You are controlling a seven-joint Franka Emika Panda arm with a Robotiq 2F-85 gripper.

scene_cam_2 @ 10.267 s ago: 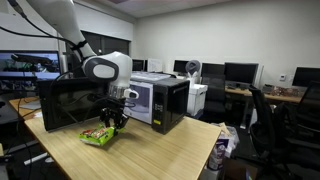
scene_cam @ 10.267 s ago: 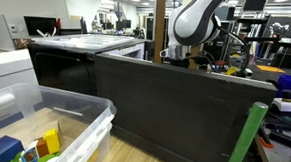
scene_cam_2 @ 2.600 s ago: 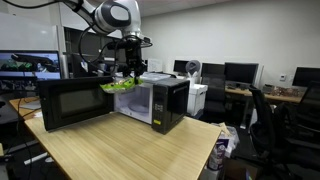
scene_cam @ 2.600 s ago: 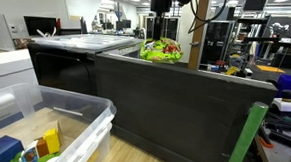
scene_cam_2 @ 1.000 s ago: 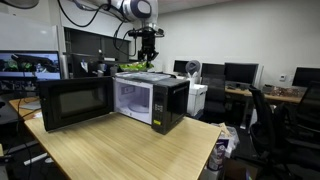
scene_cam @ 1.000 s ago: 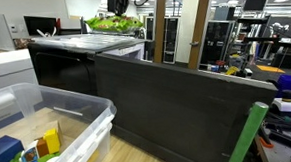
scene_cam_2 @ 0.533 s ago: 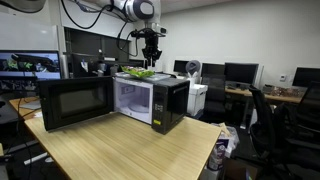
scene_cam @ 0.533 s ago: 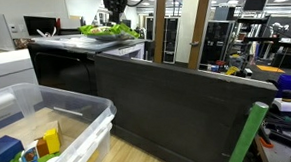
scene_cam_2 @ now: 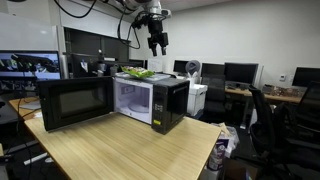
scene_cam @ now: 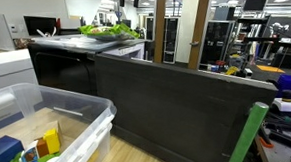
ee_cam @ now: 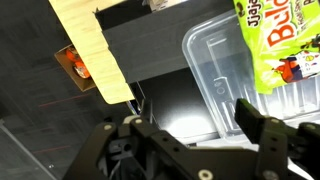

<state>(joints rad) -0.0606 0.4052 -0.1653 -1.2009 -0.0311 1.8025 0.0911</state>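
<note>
The black jaws hang in the air with their two fingers (ee_cam: 262, 128) spread apart and nothing between them. In the wrist view only open space shows in the gap.

At about 7 o'clock from the jaws, well below them, a crinkled bright green snack bag (scene_cam_2: 136, 73) lies flat on the roof of a black and silver microwave oven (scene_cam_2: 165, 103). The bag is free of the jaws. It shows again in an exterior view as a green heap (scene_cam: 107, 31) on that roof. In the wrist view it appears at 1 o'clock, with red and black lettering (ee_cam: 276, 45).

The microwave's black door (scene_cam_2: 73, 104) stands swung open towards 9 o'clock, and its cavity looks empty. The oven sits on a pale wooden surface (scene_cam_2: 130, 150).

A clear plastic storage tub (scene_cam: 79, 116), holding small blue, yellow and green blocks, stands at 7 o'clock in an exterior view. Office desks and monitors fill the background.

The white robot arm (scene_cam_2: 138, 8) comes in from the top edge.

Judging by how things lie, the setting down of the bag on the oven roof looks finished, and the jaws carry nothing.
</note>
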